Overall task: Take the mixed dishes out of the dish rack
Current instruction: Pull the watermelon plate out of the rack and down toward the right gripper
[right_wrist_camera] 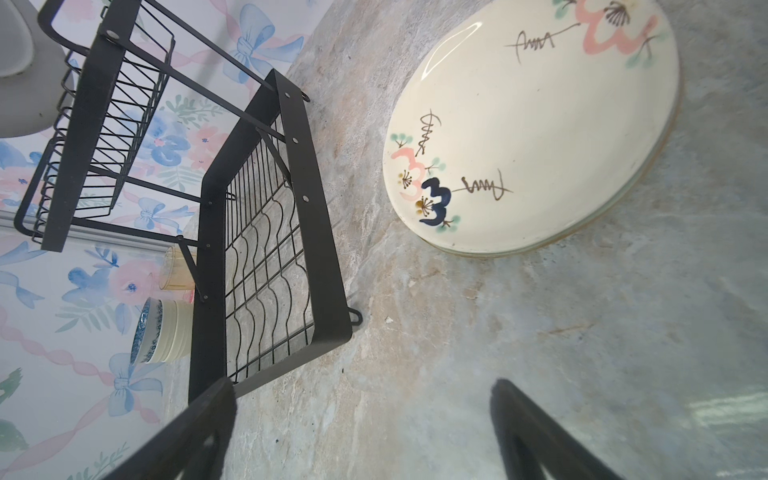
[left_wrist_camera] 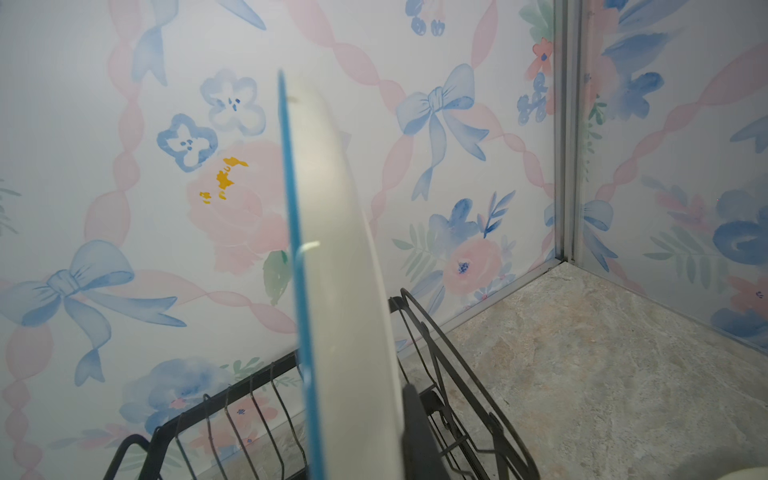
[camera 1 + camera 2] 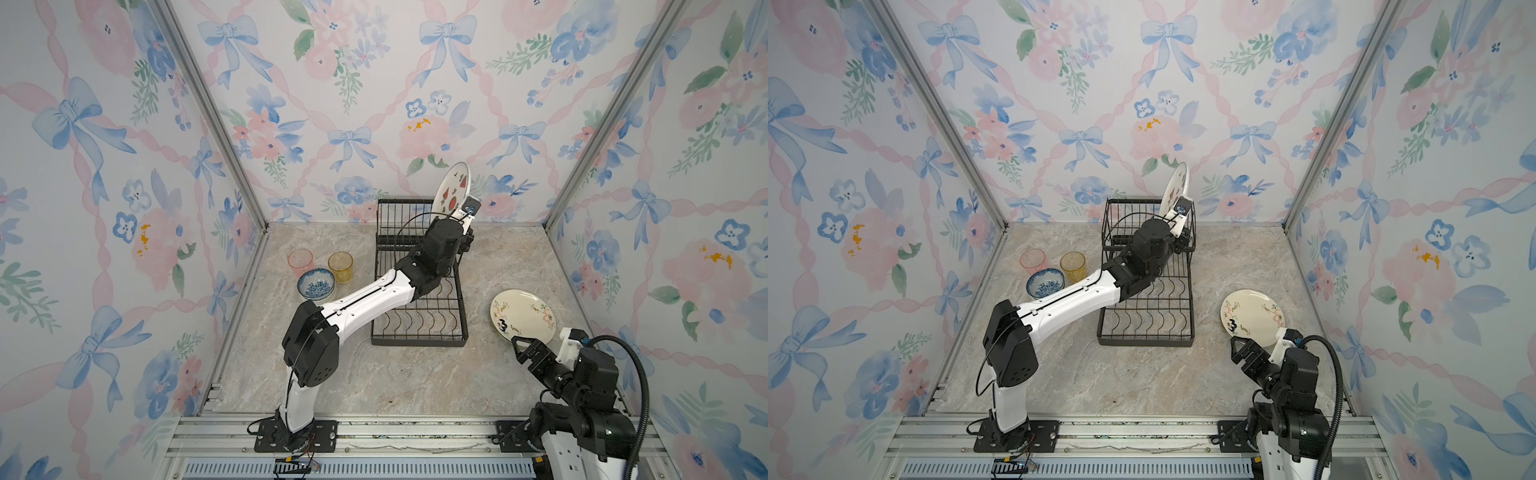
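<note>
Fruit-print plate (image 3: 453,187) is held up on edge over the right end of the dish rack's (image 3: 417,343) raised upper shelf (image 3: 401,216). My left hand (image 3: 458,215) is pinched closed on its lower rim, and I cannot tell whether that rim is clear of the shelf wires. My right hand (image 3: 526,348) hangs wide open, holding nothing, off the rack's front right corner, just beside the floral plate (image 3: 523,313) lying on the counter (image 3: 374,382). Left of the rack sit the blue-patterned bowl (image 3: 316,284), pink tumbler (image 3: 300,261) and amber tumbler (image 3: 340,266).

My worry is the grip: it is a narrow pinch on a glazed rim, so I judge the plate could swing or slip in transit. If its bottom edge snags a wire, the rack may drag or tip — and the back wall (image 3: 374,104) sits close behind the rack.

I can read no brand or label. The brown squiggles on the floral plate resemble script but spell nothing I can make out.
</note>
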Robot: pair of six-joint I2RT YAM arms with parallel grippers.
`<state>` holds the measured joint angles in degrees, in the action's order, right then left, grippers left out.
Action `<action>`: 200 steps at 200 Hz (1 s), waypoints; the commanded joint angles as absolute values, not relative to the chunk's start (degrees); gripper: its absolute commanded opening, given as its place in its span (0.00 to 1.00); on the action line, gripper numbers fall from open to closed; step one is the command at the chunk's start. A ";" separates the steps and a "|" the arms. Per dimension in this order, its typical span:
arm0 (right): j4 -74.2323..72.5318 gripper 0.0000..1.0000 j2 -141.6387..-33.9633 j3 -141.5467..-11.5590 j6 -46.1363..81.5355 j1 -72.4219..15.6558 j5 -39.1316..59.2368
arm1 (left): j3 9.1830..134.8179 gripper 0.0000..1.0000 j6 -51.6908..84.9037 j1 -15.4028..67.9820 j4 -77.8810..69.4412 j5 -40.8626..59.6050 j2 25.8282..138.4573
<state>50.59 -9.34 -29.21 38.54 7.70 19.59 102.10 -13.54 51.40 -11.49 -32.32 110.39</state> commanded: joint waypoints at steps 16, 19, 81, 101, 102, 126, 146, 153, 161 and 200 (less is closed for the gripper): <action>52.10 0.97 -10.02 -31.71 38.12 7.17 18.75 | 101.88 0.00 -16.64 52.14 -20.85 -33.15 103.28; 52.12 0.97 -10.09 -31.87 38.09 7.25 18.72 | 101.53 0.00 -16.69 52.24 -21.05 -33.09 102.93; 52.20 0.97 -10.55 -34.75 38.46 7.21 19.62 | 91.51 0.00 -17.08 55.76 -24.48 -32.07 93.38; 51.40 0.97 -10.07 -35.11 39.54 7.14 20.86 | 86.65 0.00 -17.27 57.85 -24.88 -32.55 89.45; 51.32 0.97 -10.04 -35.09 39.54 7.17 20.93 | 86.35 0.00 -17.29 57.93 -24.88 -32.58 89.24; 50.10 0.97 -10.42 -35.54 41.36 7.09 22.18 | 78.92 0.00 -17.86 60.78 -25.81 -32.27 83.27; 49.42 0.97 -12.20 -36.65 42.40 7.06 23.49 | 71.99 0.00 -17.29 62.21 -26.66 -31.49 77.90; 49.16 0.97 -12.83 -36.98 42.67 7.02 24.01 | 69.85 0.00 -16.82 62.58 -26.74 -31.13 76.04; 48.76 0.97 -13.52 -37.46 42.70 6.94 24.80 | 67.14 0.00 -16.30 63.02 -26.81 -30.86 74.15; 46.87 0.97 -14.66 -38.50 43.58 6.68 26.84 | 55.38 0.00 -17.99 67.11 -26.75 -31.46 65.59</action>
<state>48.93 -14.17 -36.60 42.06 7.42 24.45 59.29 -16.32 64.36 -19.18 -31.07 71.16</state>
